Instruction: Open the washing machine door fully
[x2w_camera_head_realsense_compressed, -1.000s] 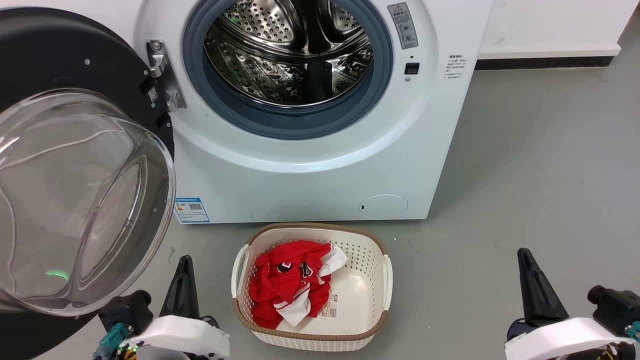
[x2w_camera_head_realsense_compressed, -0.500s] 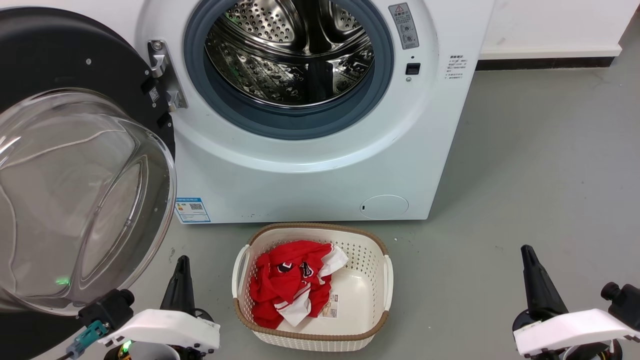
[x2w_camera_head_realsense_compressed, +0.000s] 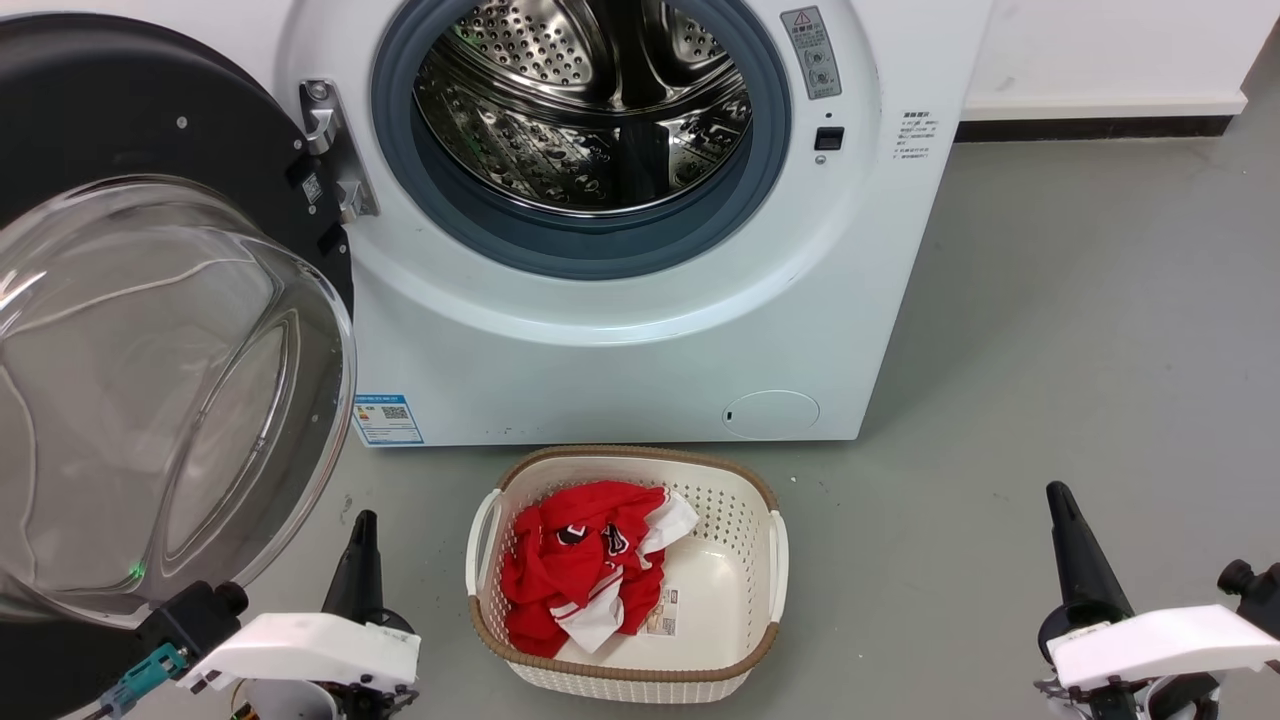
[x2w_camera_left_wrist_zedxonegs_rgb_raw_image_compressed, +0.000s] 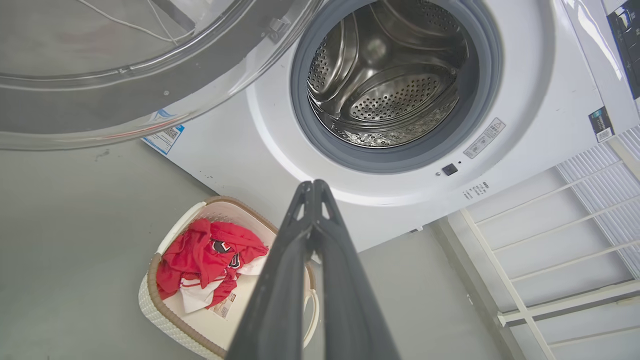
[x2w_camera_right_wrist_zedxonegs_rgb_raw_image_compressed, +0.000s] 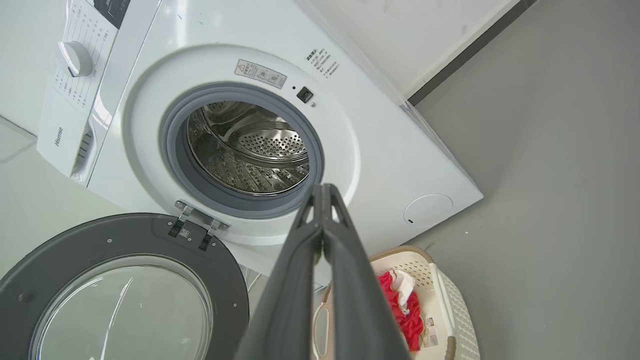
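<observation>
The white washing machine (x2w_camera_head_realsense_compressed: 600, 340) (x2w_camera_left_wrist_zedxonegs_rgb_raw_image_compressed: 250, 145) (x2w_camera_right_wrist_zedxonegs_rgb_raw_image_compressed: 380, 150) stands ahead with its steel drum exposed. Its black washing machine door (x2w_camera_head_realsense_compressed: 90, 110) (x2w_camera_left_wrist_zedxonegs_rgb_raw_image_compressed: 100, 100) (x2w_camera_right_wrist_zedxonegs_rgb_raw_image_compressed: 125, 240) hangs swung wide to the left on its hinge, the clear glass bowl bulging toward me. My left gripper (x2w_camera_head_realsense_compressed: 364, 522) (x2w_camera_left_wrist_zedxonegs_rgb_raw_image_compressed: 313, 186) sits low at the left, just right of the door's lower rim, fingers pressed together and holding nothing. My right gripper (x2w_camera_head_realsense_compressed: 1056, 492) (x2w_camera_right_wrist_zedxonegs_rgb_raw_image_compressed: 323, 189) is low at the right, well away from the machine, also shut and empty.
A white basket (x2w_camera_head_realsense_compressed: 770, 560) (x2w_camera_left_wrist_zedxonegs_rgb_raw_image_compressed: 150, 300) (x2w_camera_right_wrist_zedxonegs_rgb_raw_image_compressed: 450, 300) with red and white clothes sits on the grey floor directly before the machine, between my arms. A white wall with a dark skirting (x2w_camera_head_realsense_compressed: 1090, 127) runs behind at the right. A white rack (x2w_camera_left_wrist_zedxonegs_rgb_raw_image_compressed: 550, 250) stands beside the machine.
Both arms have stayed nearly in place. The picture has shifted slightly to the right. The door has not moved.
</observation>
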